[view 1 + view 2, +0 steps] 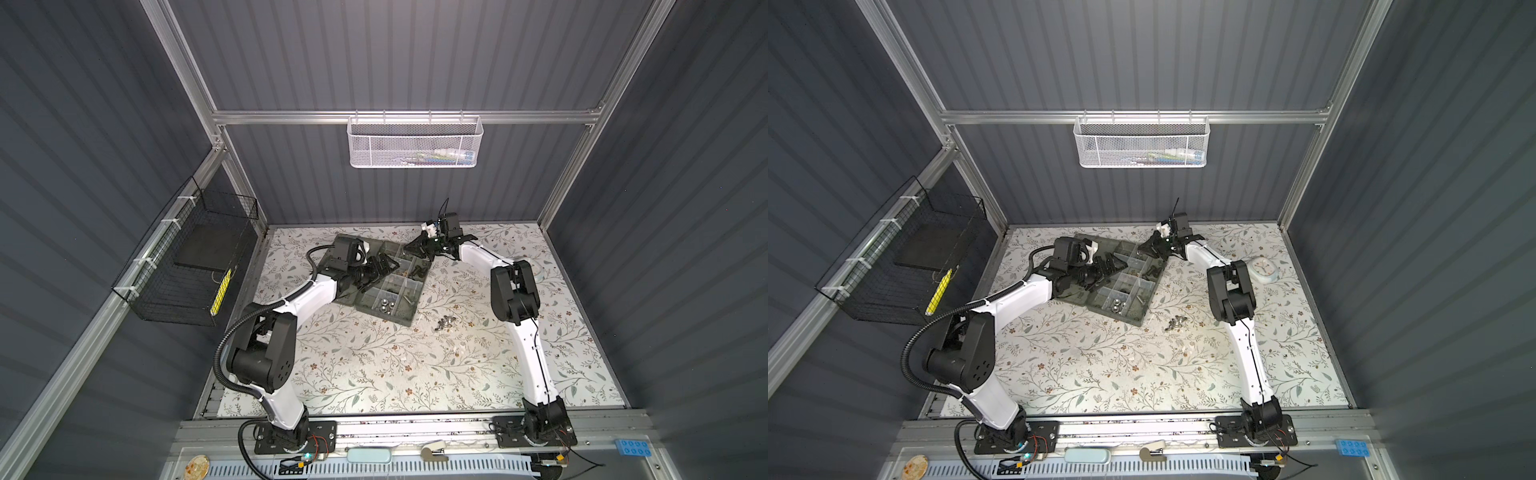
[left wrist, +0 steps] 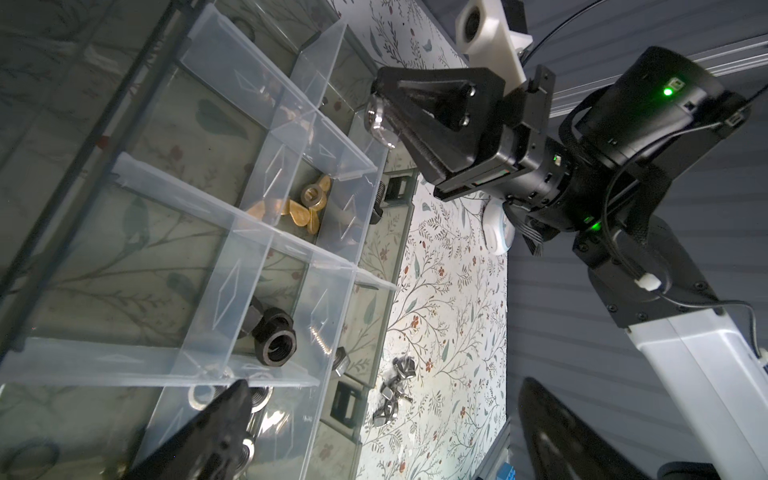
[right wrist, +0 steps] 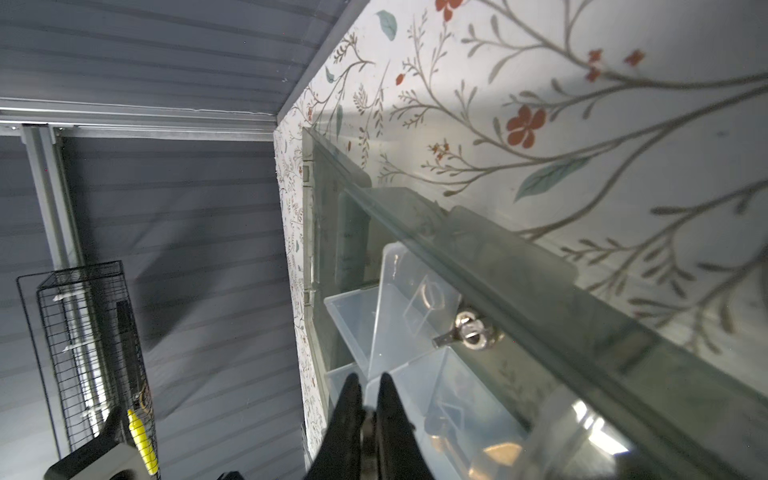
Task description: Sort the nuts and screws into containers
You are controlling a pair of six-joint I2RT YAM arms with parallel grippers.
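Right wrist view. Item 1: silver nut [image 3: 368, 422], bottom centre of frame, a sliver of metal between the fingers [image 3: 349, 407] of the right gripper [image 3: 368, 376]; long axis cannot be told. Left wrist view, upper centre: same nut [image 2: 379, 122], a shiny lump at the tips. Fingers close together, starting to open.

Item 2: wing nut [image 3: 469, 332], silver, in a compartment [image 3: 498, 357] up and right of the fingertips, against the box wall. Tips hang over a divider [image 3: 374, 324] junction, so the held nut lies just short of that compartment. Judged: the drop calls for a slight shift up-right in this frame; released where it hangs, the nut could strike the divider and fall either side.

Item 3: box [image 1: 384, 316], open, upper centre of the desk [image 1: 374, 374] in both top views. Brass nuts [image 2: 299, 208] and black nuts [image 2: 274, 336] lie in separate compartments.

Item 4: pile [image 1: 445, 323] of small silver pieces, loose on the desk just off the box's lower right corner; unsorted.

Item 5: left gripper [image 2: 384, 384], fingers wide apart, empty, over the box's left side. Right arm is nearer the target compartment.
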